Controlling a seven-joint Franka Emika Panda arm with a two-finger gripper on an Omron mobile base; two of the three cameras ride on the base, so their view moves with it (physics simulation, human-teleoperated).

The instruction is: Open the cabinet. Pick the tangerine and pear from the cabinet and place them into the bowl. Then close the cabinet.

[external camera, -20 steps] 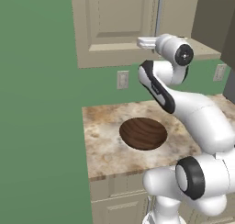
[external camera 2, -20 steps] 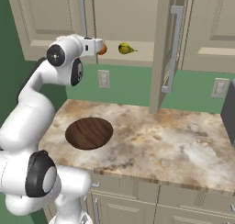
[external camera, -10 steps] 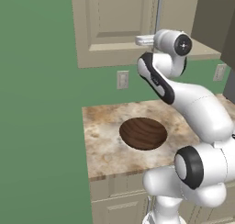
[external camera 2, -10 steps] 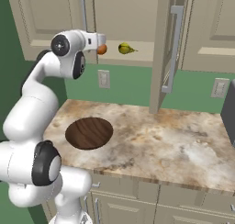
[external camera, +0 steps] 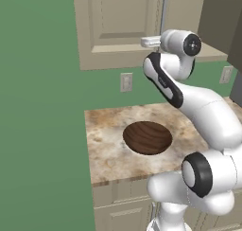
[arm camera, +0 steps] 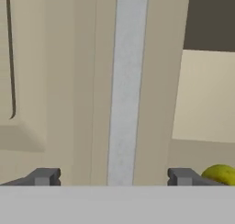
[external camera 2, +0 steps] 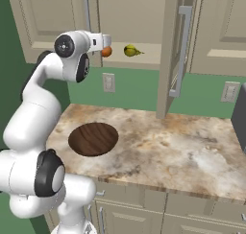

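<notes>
Now nearer the cabinet (external camera 2: 139, 17) opening than a second ago, hand pushed forward at shelf height. Fingers (arm camera: 44, 176) slightly narrowed yet apart, straddling the silver bar handle (arm camera: 127, 85). Tangerine (external camera 2: 106, 51) now partly hidden behind the hand, just beside it.

left door's handle (arm camera: 126, 85) squarely before the pincer (arm camera: 110, 177), pear (arm camera: 222, 173) seemingly reachable past the door's edge, right door (external camera 2: 169, 51) swung open

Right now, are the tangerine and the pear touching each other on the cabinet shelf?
Apart. The right base view shows a strip of beige cabinet shelf between the tangerine and the pear.
</notes>
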